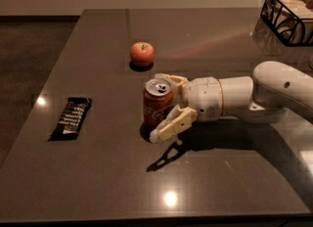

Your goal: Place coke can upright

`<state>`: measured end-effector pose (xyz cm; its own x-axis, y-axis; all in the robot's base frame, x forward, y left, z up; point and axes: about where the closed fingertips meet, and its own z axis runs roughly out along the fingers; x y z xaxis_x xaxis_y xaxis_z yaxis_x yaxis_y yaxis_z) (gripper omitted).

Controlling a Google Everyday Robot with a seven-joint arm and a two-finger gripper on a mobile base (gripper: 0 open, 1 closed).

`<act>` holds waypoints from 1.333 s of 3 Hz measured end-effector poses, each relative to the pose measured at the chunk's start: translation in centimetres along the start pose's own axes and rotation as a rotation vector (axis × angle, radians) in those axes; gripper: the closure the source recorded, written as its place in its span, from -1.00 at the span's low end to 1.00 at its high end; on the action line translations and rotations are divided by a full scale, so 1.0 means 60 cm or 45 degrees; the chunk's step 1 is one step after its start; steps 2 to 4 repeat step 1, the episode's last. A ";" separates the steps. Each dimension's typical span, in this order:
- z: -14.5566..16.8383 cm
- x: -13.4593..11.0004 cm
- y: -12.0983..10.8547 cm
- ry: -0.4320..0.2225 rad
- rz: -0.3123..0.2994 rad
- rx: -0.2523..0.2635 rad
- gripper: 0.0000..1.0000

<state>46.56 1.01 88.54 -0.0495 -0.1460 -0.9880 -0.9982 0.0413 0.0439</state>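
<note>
The coke can, red with white script and a silver top, stands upright on the dark table, just in front of the red apple. My gripper reaches in from the right, with its cream fingers on either side of the can. One finger is behind the can's top and the other is in front near its base. The jaws are spread wider than the can and look open around it.
A black snack bar lies flat at the left of the table. A black wire basket stands at the far right corner. My white arm stretches across the right side of the table.
</note>
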 end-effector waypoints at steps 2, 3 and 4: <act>0.000 0.000 0.000 0.000 0.000 0.000 -1.00; 0.000 0.000 0.000 0.000 0.000 0.000 -1.00; 0.000 0.000 0.000 0.000 0.000 0.000 -1.00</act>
